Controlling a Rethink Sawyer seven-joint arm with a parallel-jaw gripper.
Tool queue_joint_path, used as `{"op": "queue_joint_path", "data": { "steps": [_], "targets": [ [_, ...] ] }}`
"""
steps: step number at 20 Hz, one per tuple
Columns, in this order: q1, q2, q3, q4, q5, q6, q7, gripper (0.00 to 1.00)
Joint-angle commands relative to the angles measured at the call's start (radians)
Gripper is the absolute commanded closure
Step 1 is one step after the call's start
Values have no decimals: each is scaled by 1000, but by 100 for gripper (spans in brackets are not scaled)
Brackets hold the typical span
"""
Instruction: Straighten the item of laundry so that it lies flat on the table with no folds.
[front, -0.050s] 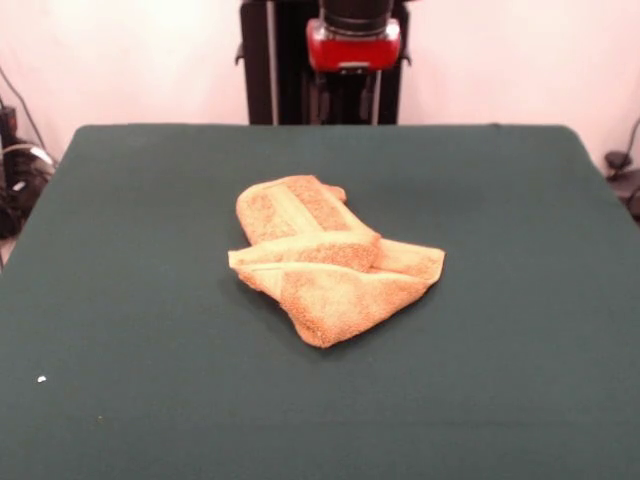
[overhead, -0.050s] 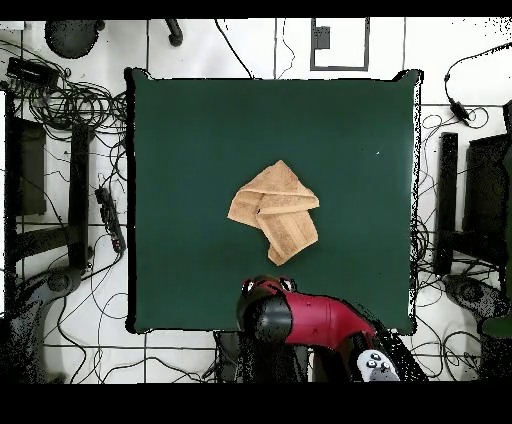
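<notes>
The item of laundry (front, -0.050s: 330, 262) is a golden-orange terry towel lying crumpled near the middle of the table (front, -0.050s: 120, 250). It is folded over itself in several layers, with a woven band and hems showing on top. From above, the towel (overhead, -0.050s: 275, 210) makes a bunched, roughly triangular shape on the dark green table (overhead, -0.050s: 180, 150). The gripper (front, -0.050s: 349, 95) hangs under the red wrist at the table's far edge, well back from the towel and touching nothing. In the overhead view the red arm (overhead, -0.050s: 300, 315) hides it.
A small white speck (front, -0.050s: 41, 379) lies on the table near the front left. Cables (overhead, -0.050s: 95, 200) and dark equipment (overhead, -0.050s: 490, 190) crowd the floor on both sides of the table. Green felt surrounds the towel on all sides.
</notes>
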Motion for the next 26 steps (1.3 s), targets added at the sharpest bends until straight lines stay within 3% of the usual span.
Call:
{"op": "queue_joint_path", "data": {
  "steps": [1, 17, 26],
  "targets": [
    [8, 90, 124, -105, -45, -94, 77, 0],
    [30, 255, 119, -214, -61, -185, 109, 0],
    [14, 239, 147, -243, -92, -151, 75, 0]
  ]
}}
